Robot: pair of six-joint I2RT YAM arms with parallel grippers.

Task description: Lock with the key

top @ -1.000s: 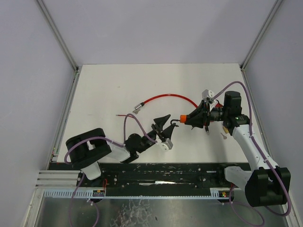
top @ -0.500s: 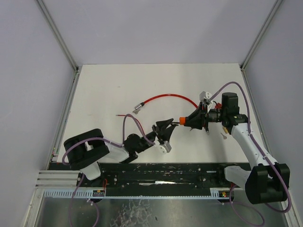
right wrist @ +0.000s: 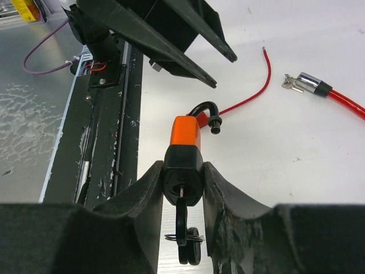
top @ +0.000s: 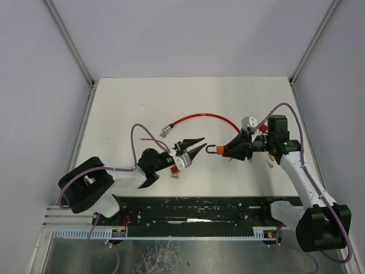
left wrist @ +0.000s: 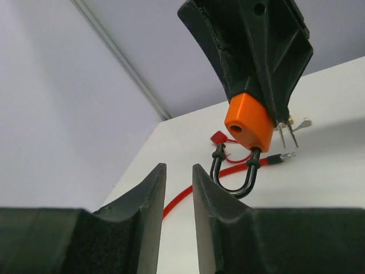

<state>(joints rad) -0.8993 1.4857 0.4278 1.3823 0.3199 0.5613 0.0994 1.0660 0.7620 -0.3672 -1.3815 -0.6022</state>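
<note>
An orange-and-black padlock [right wrist: 185,134] is clamped by its black base in my right gripper [right wrist: 182,165], which is shut on it. The key [right wrist: 181,220] sticks in the keyhole, a ring with spare keys hanging below it. The black shackle [right wrist: 206,111] is swung open, one end free. Seen from above, the right gripper [top: 229,149] holds the padlock [top: 219,149] well above the table, shackle pointing left. My left gripper [top: 203,142] points at the shackle from a short distance. Its jaws stand a narrow gap apart with nothing between them [left wrist: 178,166]; the padlock [left wrist: 248,120] hangs ahead of them.
A red cable [top: 199,117] arcs across the table behind both grippers, its metal end [top: 165,132] lying near the left gripper. A thin red wire [top: 149,138] lies further left. A black rail [top: 199,208] runs along the near edge. Grey walls enclose the table.
The left gripper's jaws have narrowed from half open to a slim gap, and the left gripper has risen a little. The right gripper still holds the padlock, shifted slightly.
</note>
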